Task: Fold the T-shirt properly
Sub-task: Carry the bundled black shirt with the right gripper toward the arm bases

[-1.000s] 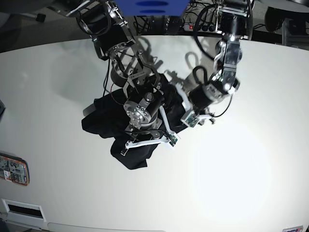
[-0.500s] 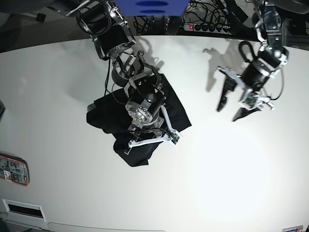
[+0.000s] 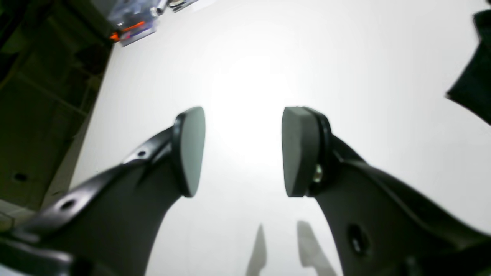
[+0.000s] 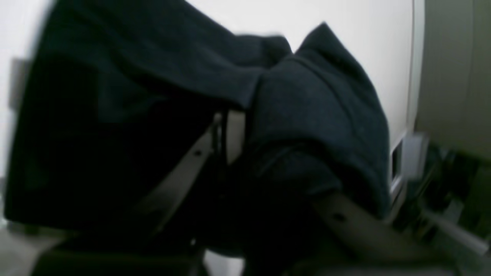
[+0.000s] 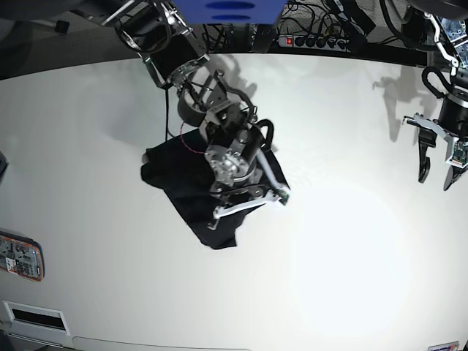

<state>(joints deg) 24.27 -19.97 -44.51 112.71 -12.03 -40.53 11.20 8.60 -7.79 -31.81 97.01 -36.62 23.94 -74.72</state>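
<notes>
The black T-shirt (image 5: 183, 186) lies bunched on the white table (image 5: 344, 248), left of centre in the base view. My right gripper (image 5: 217, 216) reaches down into it and is shut on the T-shirt. In the right wrist view the dark fabric (image 4: 314, 115) drapes over the right finger and hides its tip. My left gripper (image 5: 436, 167) hangs open at the far right of the table, well away from the shirt. Its two pads (image 3: 190, 149) stand wide apart over bare table with nothing between them. One corner of the T-shirt (image 3: 473, 88) shows at the right edge of the left wrist view.
An orange-edged device (image 5: 20, 256) lies at the table's left edge. A power strip and cables (image 5: 307, 40) run behind the far edge. A small clear and orange item (image 3: 132, 28) sits near the table's edge in the left wrist view.
My left arm has swung away from the T-shirt to the far right of the table, gripper open. My right gripper has shifted slightly right, carrying the fabric with it.
</notes>
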